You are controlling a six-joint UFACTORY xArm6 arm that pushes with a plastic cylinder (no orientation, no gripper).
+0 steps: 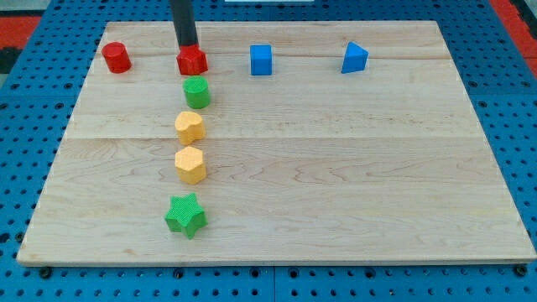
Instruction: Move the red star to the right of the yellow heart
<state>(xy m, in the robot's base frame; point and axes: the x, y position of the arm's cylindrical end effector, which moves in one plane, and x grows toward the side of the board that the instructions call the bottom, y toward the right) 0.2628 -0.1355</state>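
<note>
Eight blocks sit on the wooden tabletop [336, 168], and my tip [187, 45] is down at the view's top edge of the red star [192, 60], touching it or very nearly so; the rod's end meets the block's far side and I cannot tell whether there is a sliver of gap. This arm carries no gripper, only the dark rod, so there is nothing to report as apart or together. From my tip, the red star lies just toward the view's bottom. Just beyond it, further toward the view's bottom, stands the green cylinder [197, 92], close to the star though I cannot say if they touch. Continuing down the same line from my tip come the yellow heart [190, 127], then a yellow hexagonal block [190, 164], and last the green star [185, 216], which is the farthest from my tip in that column. To the view's left of my tip, well apart, is the red cylinder [117, 58]. To the view's right of my tip sits the blue cube [262, 59], and further right again, well apart, the blue wedge-like block [354, 57]. The red star is above the yellow heart in the view, nearly in line with it.
</note>
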